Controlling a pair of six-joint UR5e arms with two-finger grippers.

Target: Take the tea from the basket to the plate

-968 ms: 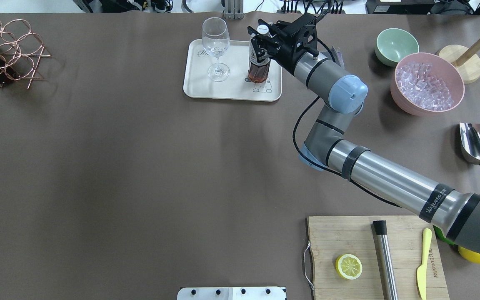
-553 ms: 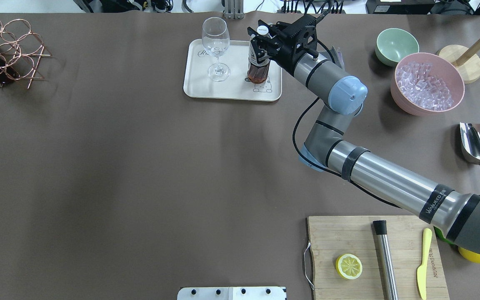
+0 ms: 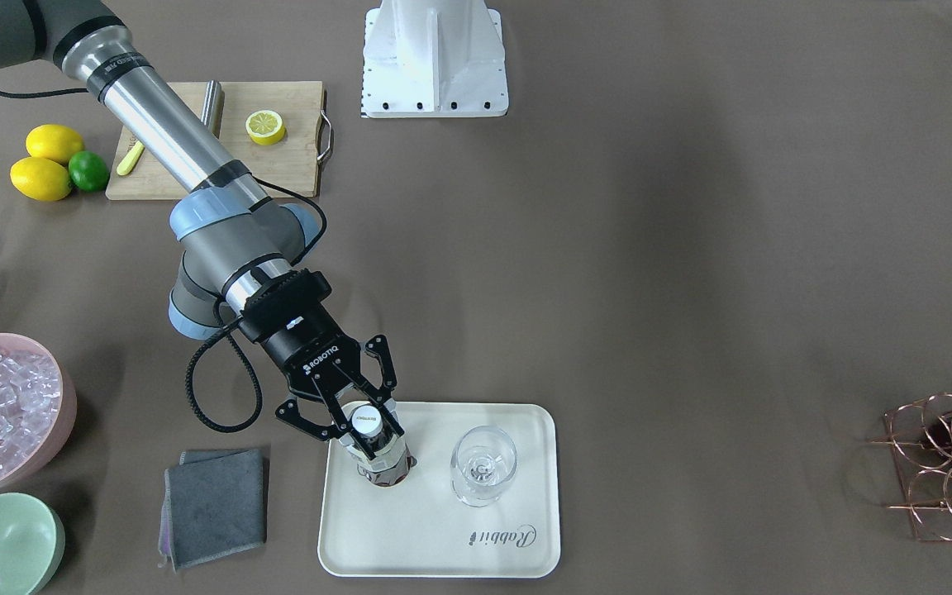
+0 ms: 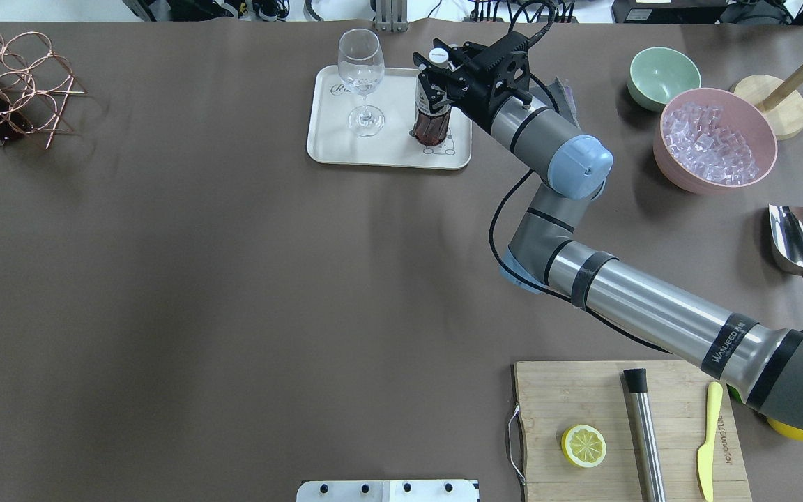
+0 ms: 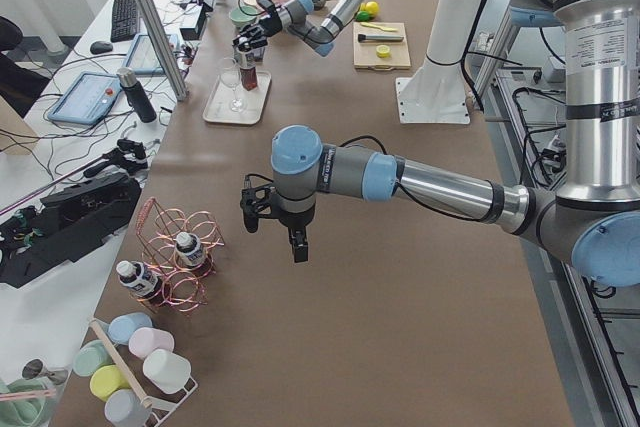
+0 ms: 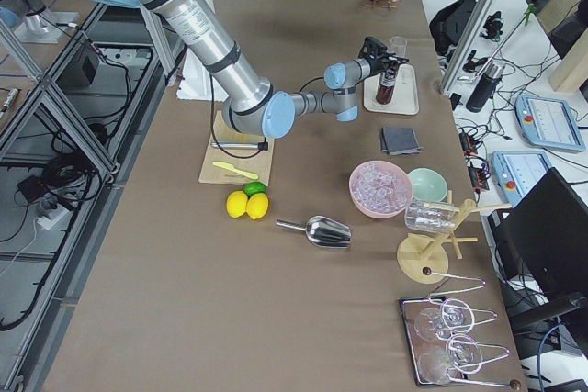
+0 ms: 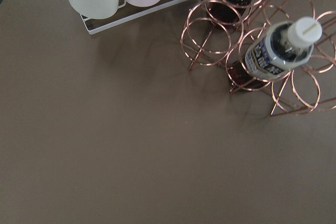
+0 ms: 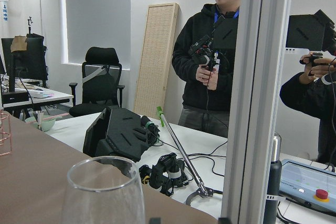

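Note:
The tea bottle (image 4: 431,125) stands on the cream plate (image 4: 387,150) over the bear drawing, beside a wine glass (image 4: 361,77). My right gripper (image 4: 435,87) is shut on the bottle's neck below the white cap, as the front view shows too (image 3: 368,426). The copper wire basket (image 4: 18,90) sits at the far left with two more tea bottles (image 7: 278,51) in it. My left gripper (image 5: 275,232) hovers over the table near the basket (image 5: 175,247). It shows only in the left side view, and it is wide open.
A pink bowl of ice (image 4: 715,139) and a mint-green bowl (image 4: 663,77) stand right of the plate. A grey cloth (image 3: 216,504) lies beside the plate. A metal scoop (image 4: 799,240) and a cutting board (image 4: 624,425) with a lemon half lie nearer.
My right gripper has hardly moved the tea bottle. Its grip looks unchanged.

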